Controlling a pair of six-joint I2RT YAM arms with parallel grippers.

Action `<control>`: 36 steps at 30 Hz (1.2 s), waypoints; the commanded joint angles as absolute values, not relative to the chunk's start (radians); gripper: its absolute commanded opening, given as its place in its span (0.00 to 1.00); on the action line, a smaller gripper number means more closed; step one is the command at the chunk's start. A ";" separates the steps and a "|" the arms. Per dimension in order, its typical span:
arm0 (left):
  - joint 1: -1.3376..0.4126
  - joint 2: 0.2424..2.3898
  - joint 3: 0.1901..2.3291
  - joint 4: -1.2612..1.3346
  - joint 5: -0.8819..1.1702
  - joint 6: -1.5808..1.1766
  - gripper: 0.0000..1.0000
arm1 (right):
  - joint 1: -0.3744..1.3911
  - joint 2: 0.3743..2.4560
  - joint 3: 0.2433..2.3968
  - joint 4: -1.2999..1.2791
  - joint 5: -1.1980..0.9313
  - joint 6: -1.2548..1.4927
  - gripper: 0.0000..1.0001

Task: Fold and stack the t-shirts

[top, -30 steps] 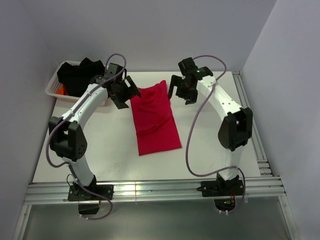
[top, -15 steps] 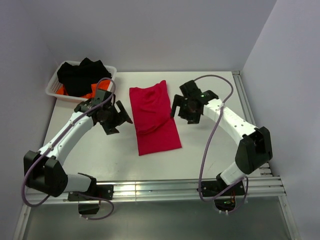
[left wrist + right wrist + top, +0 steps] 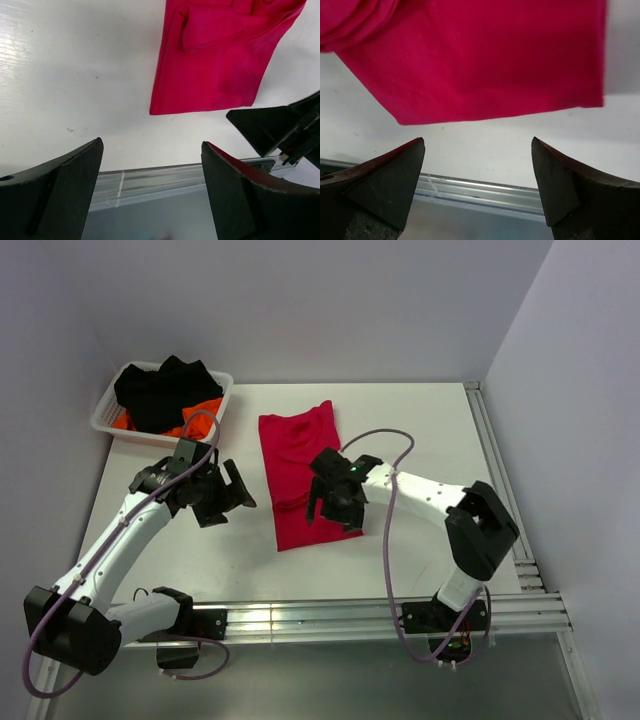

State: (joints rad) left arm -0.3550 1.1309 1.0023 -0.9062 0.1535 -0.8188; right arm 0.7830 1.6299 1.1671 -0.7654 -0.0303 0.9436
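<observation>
crimson t-shirt (image 3: pixel 295 452): long axis near–far | right gripper (image 3: pixel 328 512): wide, over near hem, nearer | left gripper (image 3: pixel 232 502): wide, apart leftward

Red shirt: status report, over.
Left pincer open, empty, beside the red shirt. Right pincer open at its near end. Shirt lies folded long, flat. Nothing blocking.

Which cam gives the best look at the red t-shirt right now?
Top external: it shows nearly the whole red t-shirt, folded into a long strip, with only its near right part covered. The left wrist view shows just the shirt's near end. The right wrist view shows only the near edge, close up.
</observation>
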 commanded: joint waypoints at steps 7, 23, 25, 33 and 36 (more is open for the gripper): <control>-0.357 1.088 1.017 -0.960 0.152 -0.746 0.84 | 0.874 1.827 1.436 -0.837 -0.002 0.980 0.90; -0.356 1.086 1.029 -0.992 0.084 -0.747 0.83 | 0.844 2.121 1.771 -0.931 -0.002 0.858 0.84; -0.356 1.097 1.037 -0.994 0.083 -0.752 0.83 | 0.831 2.158 1.808 -0.945 -0.006 0.838 0.84; -0.356 1.134 1.046 -0.989 0.061 -0.775 0.83 | 0.737 2.266 1.986 -0.991 -0.040 0.764 0.83; -0.356 1.141 1.046 -0.986 0.054 -0.781 0.82 | 0.701 2.284 2.022 -0.993 -0.054 0.749 0.83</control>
